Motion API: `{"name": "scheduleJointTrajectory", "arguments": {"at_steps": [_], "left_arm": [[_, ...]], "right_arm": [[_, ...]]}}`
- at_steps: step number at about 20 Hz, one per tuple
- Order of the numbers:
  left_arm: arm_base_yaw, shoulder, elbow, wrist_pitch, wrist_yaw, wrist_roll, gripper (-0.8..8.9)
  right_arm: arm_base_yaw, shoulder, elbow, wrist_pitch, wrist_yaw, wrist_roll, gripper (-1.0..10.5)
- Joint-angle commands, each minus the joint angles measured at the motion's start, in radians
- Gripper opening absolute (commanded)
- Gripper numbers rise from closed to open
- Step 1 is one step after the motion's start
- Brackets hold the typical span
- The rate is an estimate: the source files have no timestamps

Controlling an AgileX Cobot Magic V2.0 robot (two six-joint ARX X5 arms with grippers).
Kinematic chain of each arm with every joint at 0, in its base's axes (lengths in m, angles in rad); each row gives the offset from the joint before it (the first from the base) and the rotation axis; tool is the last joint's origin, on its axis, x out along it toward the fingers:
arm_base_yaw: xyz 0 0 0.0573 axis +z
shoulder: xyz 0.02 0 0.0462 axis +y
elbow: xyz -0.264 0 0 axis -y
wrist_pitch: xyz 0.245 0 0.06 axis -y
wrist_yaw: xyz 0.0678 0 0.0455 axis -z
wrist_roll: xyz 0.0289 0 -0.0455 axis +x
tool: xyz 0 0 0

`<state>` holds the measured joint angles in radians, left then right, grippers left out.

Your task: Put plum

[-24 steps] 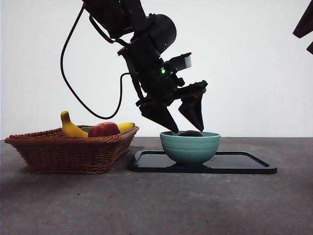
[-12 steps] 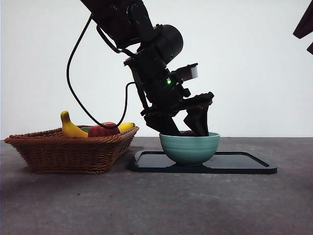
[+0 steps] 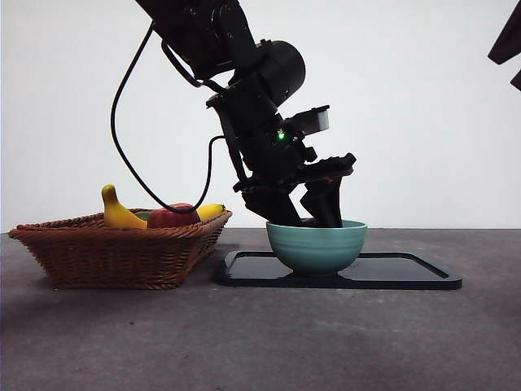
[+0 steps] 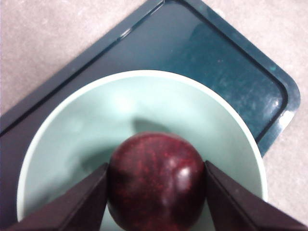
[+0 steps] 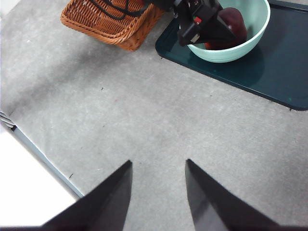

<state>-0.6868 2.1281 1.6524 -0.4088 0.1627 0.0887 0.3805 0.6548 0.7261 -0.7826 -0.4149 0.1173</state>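
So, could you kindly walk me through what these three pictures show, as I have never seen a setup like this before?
This is a robot with two arms at a table, each ending in a two-jawed gripper. The front view looks level across the table. The other two come from cameras on the wrists.

On the table sit a wicker basket with a banana and a red apple, and a dark tray carrying a green bowl.

The left gripper reaches into the bowl, its jaws on either side of the plum, against it. The right gripper waits open above bare table.
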Motion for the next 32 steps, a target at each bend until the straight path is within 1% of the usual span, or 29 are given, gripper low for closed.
{"name": "scheduleJointTrajectory", "arguments": {"at_steps": [1, 3, 6, 10, 12, 15, 17, 20, 24, 29, 32], "left_arm": [[-0.010, -0.034, 0.028, -0.007, 0.001, 0.007, 2.12], [-0.006, -0.105, 0.028, -0.018, 0.001, 0.008, 2.13], [0.005, -0.240, 0.028, -0.074, 0.001, 0.007, 2.13], [0.034, -0.451, 0.028, -0.212, 0.000, 0.002, 2.14], [0.061, -0.547, 0.028, -0.280, -0.002, -0.026, 2.17], [0.116, -0.657, 0.019, -0.366, -0.003, -0.029, 2.17], [0.160, -0.731, -0.030, -0.386, -0.003, -0.030, 2.17], [0.221, -0.858, -0.206, -0.335, -0.003, -0.035, 2.17], [0.293, -0.970, -0.476, -0.173, -0.003, -0.045, 2.16], [0.347, -0.941, -0.681, 0.066, -0.003, -0.044, 2.16], [0.364, -0.861, -0.712, 0.138, -0.003, -0.026, 2.16]], "right_arm": [[0.005, 0.003, 0.006, 0.003, 0.004, -0.014, 1.8], [0.005, 0.003, 0.006, 0.003, 0.004, -0.014, 1.8], [0.005, 0.003, 0.006, 0.002, 0.003, -0.014, 1.8], [0.005, 0.003, 0.006, 0.000, 0.003, -0.014, 1.8], [0.005, 0.003, 0.006, 0.000, 0.004, -0.018, 1.8], [0.005, 0.003, 0.006, 0.000, 0.004, -0.020, 1.8], [0.005, 0.003, 0.006, 0.000, 0.004, -0.020, 1.8], [0.005, 0.003, 0.006, 0.000, 0.004, -0.021, 1.8], [0.005, 0.003, 0.006, 0.005, 0.004, -0.021, 1.8], [0.005, 0.003, 0.006, 0.004, 0.004, -0.020, 1.8], [0.005, 0.003, 0.006, 0.004, 0.004, -0.020, 1.8]]}}
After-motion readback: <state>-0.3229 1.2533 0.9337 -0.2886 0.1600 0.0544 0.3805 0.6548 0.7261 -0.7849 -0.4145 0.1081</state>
